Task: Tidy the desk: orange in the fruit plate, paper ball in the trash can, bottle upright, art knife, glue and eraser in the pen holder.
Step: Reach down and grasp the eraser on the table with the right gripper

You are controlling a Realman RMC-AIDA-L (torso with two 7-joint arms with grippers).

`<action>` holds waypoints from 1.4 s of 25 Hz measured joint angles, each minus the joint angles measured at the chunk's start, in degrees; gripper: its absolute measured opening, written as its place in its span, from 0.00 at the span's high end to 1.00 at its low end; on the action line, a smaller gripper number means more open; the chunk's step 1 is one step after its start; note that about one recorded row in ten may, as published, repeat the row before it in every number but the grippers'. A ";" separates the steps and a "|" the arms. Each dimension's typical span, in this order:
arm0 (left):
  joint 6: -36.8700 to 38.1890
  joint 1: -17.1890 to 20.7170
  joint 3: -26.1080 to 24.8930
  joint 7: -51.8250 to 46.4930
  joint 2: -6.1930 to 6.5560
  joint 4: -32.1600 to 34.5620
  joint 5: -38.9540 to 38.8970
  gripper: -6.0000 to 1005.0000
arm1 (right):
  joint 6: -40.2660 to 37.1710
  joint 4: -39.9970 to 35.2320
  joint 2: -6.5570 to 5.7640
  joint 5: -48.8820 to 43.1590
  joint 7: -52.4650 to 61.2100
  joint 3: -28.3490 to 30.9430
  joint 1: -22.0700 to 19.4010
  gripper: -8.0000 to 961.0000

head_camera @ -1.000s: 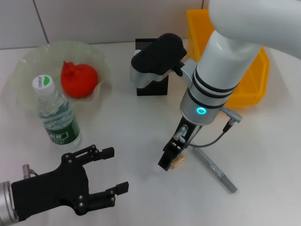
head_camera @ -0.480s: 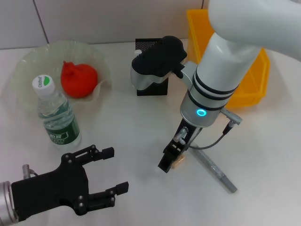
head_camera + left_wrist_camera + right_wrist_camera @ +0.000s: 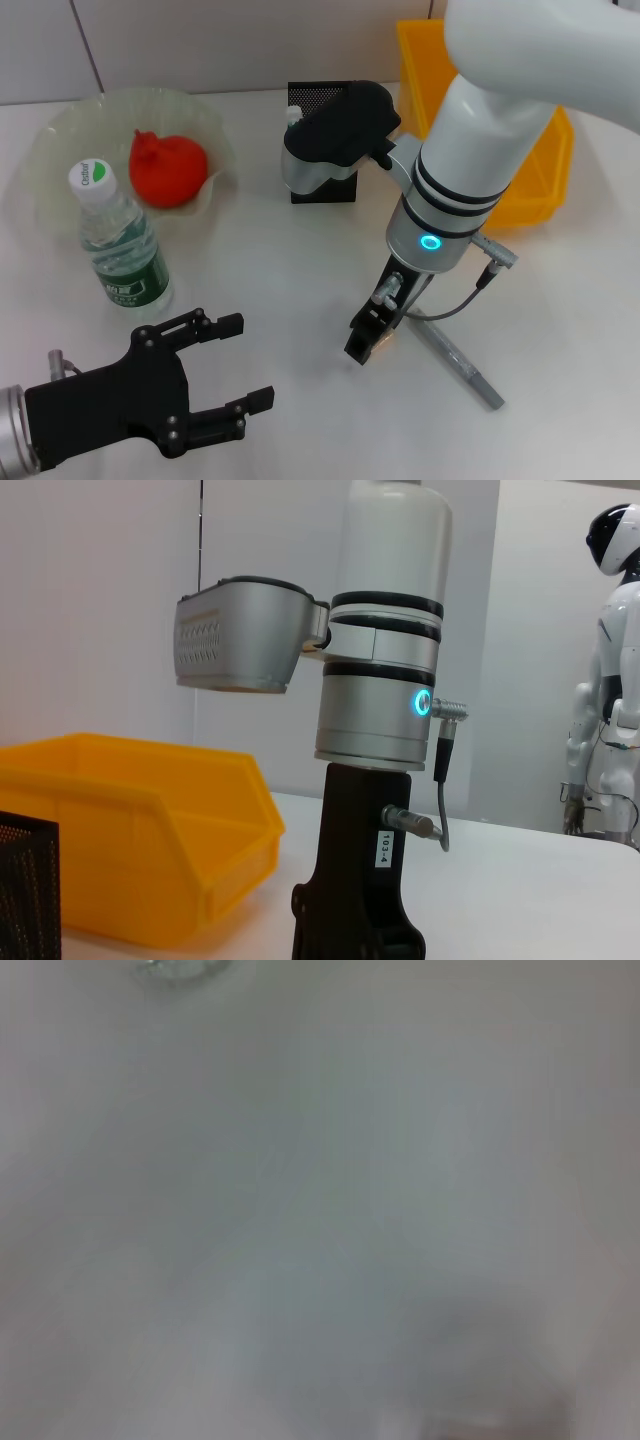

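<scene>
The orange (image 3: 167, 168) lies in the clear fruit plate (image 3: 60, 130) at the back left. In front of it the bottle (image 3: 120, 242) stands upright. My right gripper (image 3: 365, 342) points straight down at the table's middle, right over the tan eraser (image 3: 384, 342), which it mostly hides. Beside them lies the grey art knife (image 3: 456, 357). The black mesh pen holder (image 3: 312, 192) stands behind the right wrist, mostly hidden. Near the front left, my left gripper (image 3: 255, 360) hovers open and holds nothing. Paper ball and glue are out of view.
A yellow bin (image 3: 530, 180) stands at the back right, also seen as the yellow bin (image 3: 130, 830) in the left wrist view behind the right arm (image 3: 375, 680). The right wrist view shows only blurred white table.
The right arm has shifted slightly to the right and the gripper now covers more of the eraser. The left arm has not moved.
</scene>
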 joint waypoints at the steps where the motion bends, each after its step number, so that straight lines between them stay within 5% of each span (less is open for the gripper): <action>1: 0.00 0.01 0.00 0.00 0.00 0.00 0.00 0.20 | 0.01 0.23 0.00 0.00 0.00 0.00 0.06 0.32; 25: 0.00 0.02 0.00 0.00 -0.08 0.00 0.00 0.20 | 0.63 1.04 0.00 -0.26 0.00 0.00 0.20 0.41; 35: -0.07 -0.05 0.00 0.05 -0.08 0.00 0.00 0.20 | 0.49 1.92 0.00 -0.46 0.00 -0.14 0.95 0.63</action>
